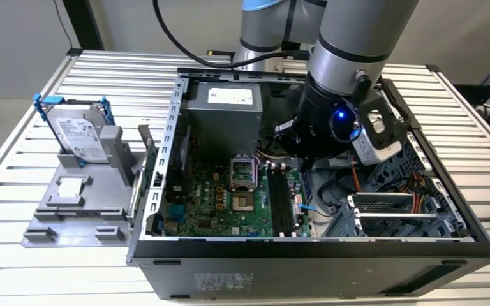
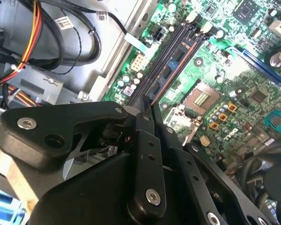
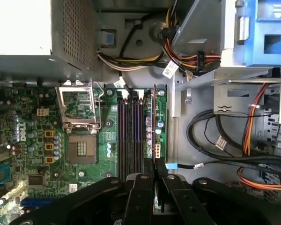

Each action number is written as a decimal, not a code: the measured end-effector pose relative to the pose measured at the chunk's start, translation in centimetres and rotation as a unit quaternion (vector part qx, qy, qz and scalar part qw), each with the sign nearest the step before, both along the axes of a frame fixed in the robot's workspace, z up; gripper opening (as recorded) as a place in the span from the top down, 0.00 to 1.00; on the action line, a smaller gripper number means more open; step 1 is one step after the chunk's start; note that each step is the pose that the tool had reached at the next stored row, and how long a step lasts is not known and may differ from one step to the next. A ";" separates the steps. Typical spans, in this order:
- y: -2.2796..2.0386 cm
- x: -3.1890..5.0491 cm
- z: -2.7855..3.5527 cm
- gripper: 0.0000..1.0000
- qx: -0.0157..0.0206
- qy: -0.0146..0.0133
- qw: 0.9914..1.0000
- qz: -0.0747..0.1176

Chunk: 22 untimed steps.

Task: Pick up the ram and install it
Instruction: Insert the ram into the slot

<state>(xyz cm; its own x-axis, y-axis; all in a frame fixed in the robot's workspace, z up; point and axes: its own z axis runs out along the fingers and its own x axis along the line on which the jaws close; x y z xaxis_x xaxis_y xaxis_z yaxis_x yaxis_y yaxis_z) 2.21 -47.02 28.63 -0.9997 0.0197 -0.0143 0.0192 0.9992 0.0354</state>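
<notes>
Hand point(image 3: 155, 187) clenched on the ram point(image 3: 154, 124), thin board edge-on between its fingers (over the motherboard point(image 3: 84, 164) slots)

Hard drive point(image 1: 81, 135) beside computer case point(image 1: 313, 252)

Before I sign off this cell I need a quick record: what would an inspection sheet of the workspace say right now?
Surface: slatted metal table carrying an open computer case.
Job's things: the ram is seen edge-on, clamped in the fingers above the motherboard by its black slots; whether it is seated cannot be told.
Clutter: hard drive standing in a grey fixture at the exterior view's left.
Grippers: gripper inside the case, shut on the ram.
Cables: coloured wire bundle and black cables beside the board, apart from the ram.
Surroundings: grey wall and a black post behind the table, part of another metal frame at the right edge.
</notes>
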 end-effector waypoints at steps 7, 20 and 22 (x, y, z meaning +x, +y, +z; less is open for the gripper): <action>-0.02 0.01 -0.67 1.00 0.000 0.000 1.000 0.000; -0.76 -0.24 -3.03 1.00 -0.001 0.000 1.000 -0.022; -0.76 -0.29 -3.39 1.00 -0.001 0.000 1.000 -0.024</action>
